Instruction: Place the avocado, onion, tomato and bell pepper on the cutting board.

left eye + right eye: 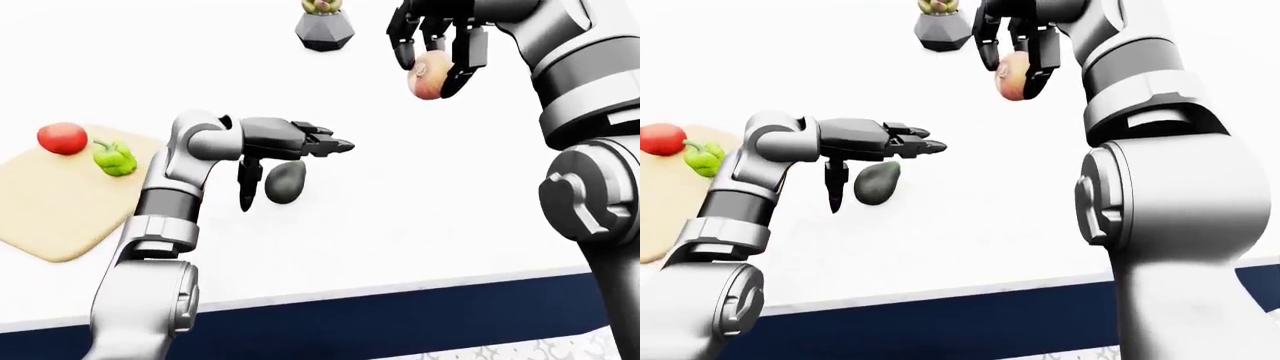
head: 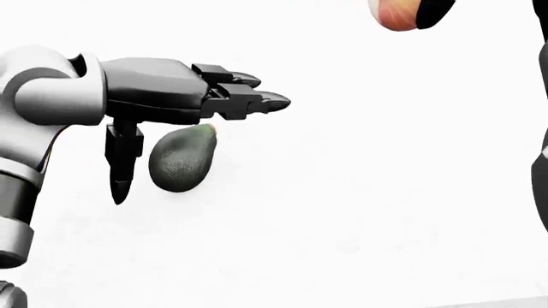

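A dark green avocado [image 2: 180, 158] lies on the white counter. My left hand [image 2: 197, 131] hovers open just above it, two fingers pointing right and the thumb [image 2: 123, 167] hanging down at the avocado's left side. High at the upper right, my right hand [image 1: 437, 45] is shut on the pinkish onion [image 1: 427, 77], held above the counter. At the left of the left-eye view the red tomato [image 1: 61, 138] and the green bell pepper [image 1: 114, 157] rest on the tan cutting board [image 1: 55, 214].
A grey faceted pot [image 1: 324, 30] with a plant stands at the top of the left-eye view. The counter's near edge [image 1: 400, 289] runs above a dark blue cabinet face. My right arm [image 1: 1170, 187] fills the right side of the right-eye view.
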Controlling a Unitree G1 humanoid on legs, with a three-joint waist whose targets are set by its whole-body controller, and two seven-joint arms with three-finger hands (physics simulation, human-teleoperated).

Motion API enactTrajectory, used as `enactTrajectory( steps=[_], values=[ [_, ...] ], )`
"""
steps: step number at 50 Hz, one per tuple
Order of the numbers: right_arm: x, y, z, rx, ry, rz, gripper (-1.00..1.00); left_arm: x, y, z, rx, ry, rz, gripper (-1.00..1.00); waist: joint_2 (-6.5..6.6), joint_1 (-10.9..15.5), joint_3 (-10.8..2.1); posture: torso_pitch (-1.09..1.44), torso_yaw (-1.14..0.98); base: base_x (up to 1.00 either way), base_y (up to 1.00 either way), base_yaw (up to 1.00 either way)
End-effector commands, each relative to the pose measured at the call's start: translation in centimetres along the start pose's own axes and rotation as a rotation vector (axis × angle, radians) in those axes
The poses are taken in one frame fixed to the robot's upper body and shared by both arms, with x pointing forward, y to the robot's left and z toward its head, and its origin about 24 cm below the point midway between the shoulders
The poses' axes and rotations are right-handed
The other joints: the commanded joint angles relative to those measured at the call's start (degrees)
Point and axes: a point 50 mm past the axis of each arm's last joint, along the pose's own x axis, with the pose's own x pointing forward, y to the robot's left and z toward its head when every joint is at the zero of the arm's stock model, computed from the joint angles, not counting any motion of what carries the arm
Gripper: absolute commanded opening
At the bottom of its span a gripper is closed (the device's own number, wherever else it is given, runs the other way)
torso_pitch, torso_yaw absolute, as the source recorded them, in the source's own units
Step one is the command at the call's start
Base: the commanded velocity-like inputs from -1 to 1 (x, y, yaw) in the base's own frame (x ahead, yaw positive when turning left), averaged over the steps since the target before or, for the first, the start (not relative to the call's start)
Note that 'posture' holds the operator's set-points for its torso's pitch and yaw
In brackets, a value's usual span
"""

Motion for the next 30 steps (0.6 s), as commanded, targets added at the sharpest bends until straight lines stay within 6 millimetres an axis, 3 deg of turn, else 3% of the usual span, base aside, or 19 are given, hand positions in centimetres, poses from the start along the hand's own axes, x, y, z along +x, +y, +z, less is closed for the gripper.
enactTrajectory(
  steps=[1, 14, 16, 17, 18, 20, 30],
  values=[
    [-1.4, -2.9, 0.7, -0.022, -0.020, -0.118, -1.00, -0.7, 1.8, 0.4, 0.051, 0.000, 0.066, 1.00, -0.11, 0.0, -2.07, 0.00, 0.00, 0.00, 0.00, 0.00],
    [-1.3, -2.8, 0.8, -0.023, -0.023, -0.115, -1.00, -0.1, 0.7, 0.1, 0.049, -0.001, 0.053, 1.00, -0.13, 0.1, -2.16, 0.00, 0.00, 0.00, 0.00, 0.00],
    [-1.3, -2.8, 0.7, -0.023, -0.023, -0.115, -1.00, 0.0, 0.4, -0.1, 0.050, 0.004, 0.041, 0.40, -0.11, 0.1, -2.17, 0.00, 0.00, 0.00, 0.00, 0.00],
    [-1.3, -2.8, 0.7, -0.024, -0.022, -0.114, -1.00, 0.1, 0.3, -0.1, 0.049, 0.003, 0.041, -0.04, -0.08, 0.1, -2.14, 0.00, 0.00, 0.00, 0.00, 0.00],
    [-1.3, -2.7, 0.7, -0.023, -0.021, -0.113, -1.00, 0.2, 0.1, -0.1, 0.049, -0.001, 0.035, -0.22, -0.04, 0.1, -2.12, 0.00, 0.00, 0.00, 0.00, 0.00],
    [-1.3, -2.7, 0.7, -0.023, -0.021, -0.113, -1.00, 0.3, -0.1, 0.0, 0.052, -0.007, 0.029, -0.98, 0.11, 0.1, -2.10, 0.00, 0.00, 0.00, 0.00, 0.00],
    [-1.3, -2.7, 0.6, -0.017, -0.020, -0.113, -1.00, 0.6, -0.8, 0.0, 0.046, -0.024, 0.013, -1.00, 0.03, 0.0, -2.51, 0.00, 0.00, 0.00, 0.00, 0.00]
  ],
)
